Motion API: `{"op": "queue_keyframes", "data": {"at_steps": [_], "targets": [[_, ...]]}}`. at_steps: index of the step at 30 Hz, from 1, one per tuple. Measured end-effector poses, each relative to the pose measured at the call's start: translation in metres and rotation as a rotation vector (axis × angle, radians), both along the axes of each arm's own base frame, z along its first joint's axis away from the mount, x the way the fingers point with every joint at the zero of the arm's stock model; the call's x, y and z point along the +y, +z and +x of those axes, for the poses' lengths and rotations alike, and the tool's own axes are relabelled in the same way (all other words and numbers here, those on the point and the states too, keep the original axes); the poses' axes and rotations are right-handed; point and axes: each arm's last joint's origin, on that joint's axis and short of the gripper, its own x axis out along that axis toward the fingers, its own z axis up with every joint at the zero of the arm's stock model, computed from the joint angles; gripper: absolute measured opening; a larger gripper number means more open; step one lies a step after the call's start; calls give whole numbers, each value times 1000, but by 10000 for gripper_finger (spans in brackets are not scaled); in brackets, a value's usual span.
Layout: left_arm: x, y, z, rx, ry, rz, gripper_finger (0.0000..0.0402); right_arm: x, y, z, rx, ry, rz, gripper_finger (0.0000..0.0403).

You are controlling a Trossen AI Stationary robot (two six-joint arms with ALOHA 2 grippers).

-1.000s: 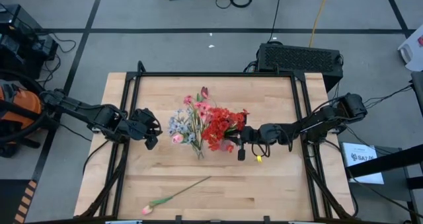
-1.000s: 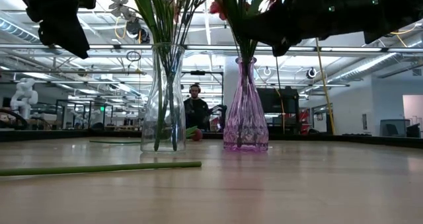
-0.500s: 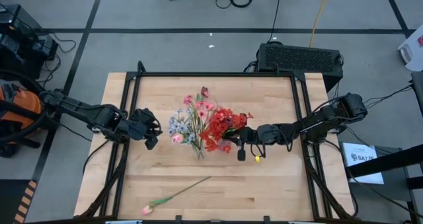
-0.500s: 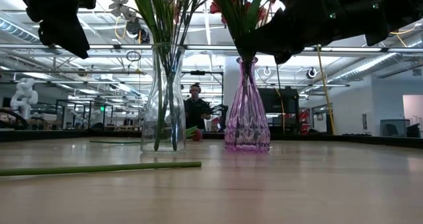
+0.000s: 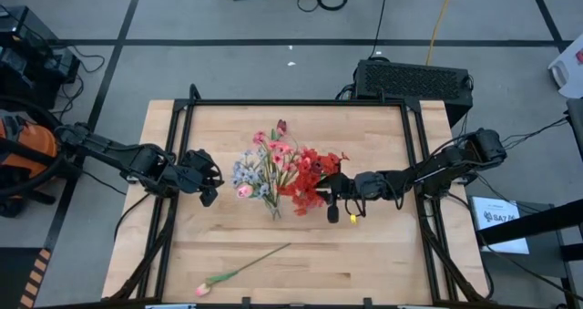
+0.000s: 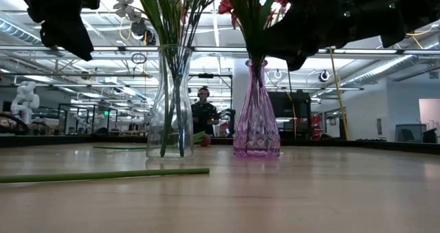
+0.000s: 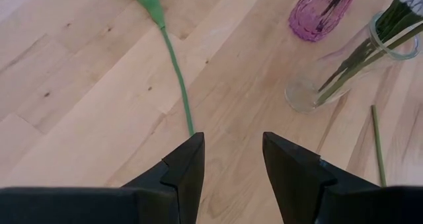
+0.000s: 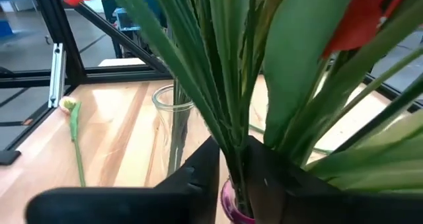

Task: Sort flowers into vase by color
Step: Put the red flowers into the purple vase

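A purple vase (image 6: 256, 126) holds red flowers (image 5: 310, 174). Left of it, a clear vase (image 6: 170, 102) holds pink and pale white-blue flowers (image 5: 258, 168). Both vases stand mid-table. One pink flower (image 5: 239, 272) lies flat near the table's near edge, and its green stem (image 6: 103, 174) crosses the low view. My right gripper (image 5: 330, 198) is at the red bunch from the table's right and is opening around its stems. My left gripper (image 5: 209, 185) hovers open, left of the clear vase. In its wrist view the fingers (image 7: 188, 164) stand above a loose stem (image 7: 176, 75). My right gripper is letting go of several green stems of the red flowers (image 8: 232, 128) between its two fingers (image 8: 201, 168), just above the purple vase's neck (image 8: 231, 207). The fingers come level from the table's right, across the stems. The stems stand upright with their lower ends in the vase.
A black frame rail (image 5: 296, 102) runs around the wooden table. A second loose stem (image 7: 377, 145) lies near the clear vase. Bare wood (image 5: 383, 263) lies toward the near right corner. A person (image 6: 204, 113) sits in the room beyond the table.
My right gripper has begun to open around the red stems and nudged them. The red blooms shifted a little over the purple vase, and the stems now stand more upright. The purple vase shifted very slightly on the table. My left arm kept still.
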Motion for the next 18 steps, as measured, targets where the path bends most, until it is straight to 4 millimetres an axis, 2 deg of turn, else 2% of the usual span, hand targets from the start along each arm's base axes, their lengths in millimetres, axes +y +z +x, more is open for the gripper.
{"op": "queue_keyframes", "data": {"at_steps": [9,18], "targets": [[-1,1,2,-24,1,-10,160,0,-5,-1,55,0,-20,105],[-1,1,2,-26,19,-23,160,-3,5,-11,100,-3,-46,110]]}}
